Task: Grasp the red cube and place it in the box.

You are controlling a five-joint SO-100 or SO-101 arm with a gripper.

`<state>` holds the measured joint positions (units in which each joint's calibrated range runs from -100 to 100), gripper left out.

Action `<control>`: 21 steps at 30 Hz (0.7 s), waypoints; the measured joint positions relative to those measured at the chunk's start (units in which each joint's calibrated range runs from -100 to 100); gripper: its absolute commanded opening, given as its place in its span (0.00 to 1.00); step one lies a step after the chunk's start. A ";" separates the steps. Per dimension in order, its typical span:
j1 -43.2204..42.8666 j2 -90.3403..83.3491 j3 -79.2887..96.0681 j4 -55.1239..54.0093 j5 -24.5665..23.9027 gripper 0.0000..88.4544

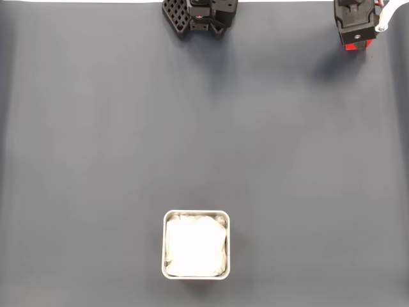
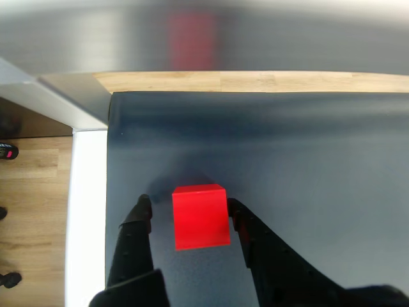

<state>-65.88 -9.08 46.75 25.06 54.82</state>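
In the wrist view the black two-finger gripper (image 2: 188,211) reaches up from the bottom edge over a dark blue-grey table mat (image 2: 307,166), its jaws spread to either side of the small bright red cube with plain smooth faces (image 2: 200,216). The cube sits on the mat squarely between the two fingers: the right fingertip (image 2: 235,214) lies against or just beside the cube's right face, while the left fingertip (image 2: 142,208) stands a little apart from its left face with a strip of mat showing between them. From this angle I cannot be sure the right finger is truly touching, but the pincer reads as released, bracketing the cube and not pinching it. Beyond the fingertips the mat runs to a strip of pale wooden tabletop (image 2: 255,81), and to the left of the pincer a white edge (image 2: 86,217) borders the mat, with wooden floor (image 2: 32,224) past it. In the fixed view the small square box with rounded corners, a thin pale metallic rim and a white soft lining (image 1: 165,246) rests on the same mat near the bottom edge, well apart from the black arm parts (image 1: 198,16) at the top edge and the black and red arm part (image 1: 354,25) at the top right.
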 measured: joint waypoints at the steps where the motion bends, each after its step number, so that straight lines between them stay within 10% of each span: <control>1: 0.00 0.00 0.00 0.00 0.00 0.21; 21: 0.00 -0.26 1.08 0.00 -0.10 0.06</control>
<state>-65.88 -9.34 47.83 25.06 54.73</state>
